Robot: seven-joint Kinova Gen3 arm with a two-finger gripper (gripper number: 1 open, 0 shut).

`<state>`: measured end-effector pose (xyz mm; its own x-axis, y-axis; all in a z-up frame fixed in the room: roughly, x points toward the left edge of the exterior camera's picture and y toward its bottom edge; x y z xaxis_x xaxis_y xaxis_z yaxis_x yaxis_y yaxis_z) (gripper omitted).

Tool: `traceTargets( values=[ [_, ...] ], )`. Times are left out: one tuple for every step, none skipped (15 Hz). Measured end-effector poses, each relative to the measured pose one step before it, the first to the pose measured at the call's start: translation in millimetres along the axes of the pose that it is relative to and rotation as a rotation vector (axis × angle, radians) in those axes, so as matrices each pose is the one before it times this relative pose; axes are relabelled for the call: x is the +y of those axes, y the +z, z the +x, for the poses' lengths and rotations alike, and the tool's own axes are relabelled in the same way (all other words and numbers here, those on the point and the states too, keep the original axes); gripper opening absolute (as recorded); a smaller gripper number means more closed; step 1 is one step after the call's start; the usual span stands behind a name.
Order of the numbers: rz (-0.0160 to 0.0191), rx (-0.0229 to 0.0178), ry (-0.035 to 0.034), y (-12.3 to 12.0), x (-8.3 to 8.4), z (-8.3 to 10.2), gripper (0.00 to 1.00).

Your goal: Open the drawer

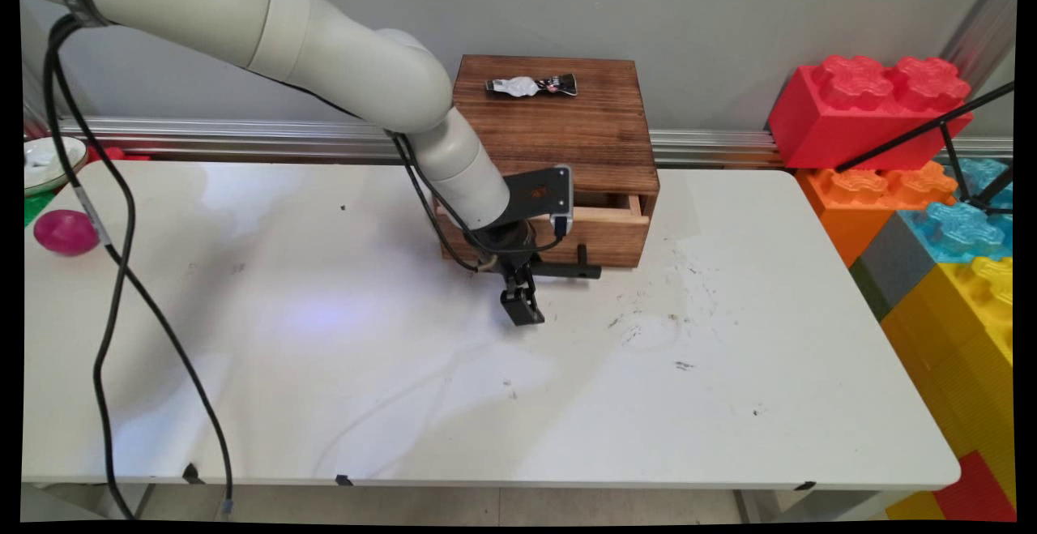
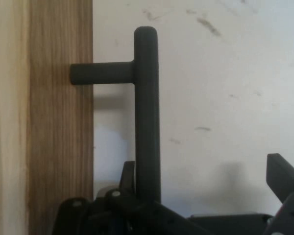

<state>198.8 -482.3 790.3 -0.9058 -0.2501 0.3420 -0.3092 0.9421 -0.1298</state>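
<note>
A dark wooden box [image 1: 559,125] stands at the back of the white table [image 1: 324,372], and its drawer [image 1: 608,234] is pulled out a little. The drawer's black bar handle [image 1: 571,271] [image 2: 146,107] stands off the wooden front [image 2: 59,147]. My gripper [image 1: 522,289] [image 2: 204,169] is open and straddles one end of that handle. In the hand view the bar runs close beside the left finger [image 2: 127,174], while the right finger [image 2: 283,171] stands well away from it. Nothing is gripped.
A small crinkled wrapper [image 1: 531,86] lies on top of the box. A pink ball [image 1: 65,232] and a white dish [image 1: 49,160] sit at the far left. Large toy bricks [image 1: 932,194] are stacked past the table's right edge.
</note>
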Motion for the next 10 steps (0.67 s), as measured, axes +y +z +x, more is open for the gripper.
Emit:
traceTargets(
  values=[
    [-0.00398, 0.00116, -0.00088, -1.26, 4.53, 0.23, 1.00],
    [-0.00348, 0.00086, -0.00219, -1.29, 4.37, -0.24, 1.00],
    [-0.00429, 0.00131, -0.00148, -1.37, 5.33, 0.38, 1.00],
    [-0.00509, 0.00202, -0.00191, -1.39, 5.77, 0.20, 1.00],
    [-0.00426, 0.00166, -0.00193, -1.10, 4.82, -0.09, 1.00],
    [-0.00303, 0.00198, -0.00090, -0.67, 3.26, 0.12, 1.00],
    [-0.00422, 0.00283, -0.00042, -0.89, 4.62, 0.29, 1.00],
    [-0.00447, 0.00271, -0.00076, -1.12, 5.49, -0.22, 1.00],
    [-0.00427, 0.00257, -0.00068, -1.10, 5.49, -0.46, 1.00],
    [-0.00441, 0.00191, -0.00060, -0.77, 4.97, -0.50, 1.00]
  ],
)
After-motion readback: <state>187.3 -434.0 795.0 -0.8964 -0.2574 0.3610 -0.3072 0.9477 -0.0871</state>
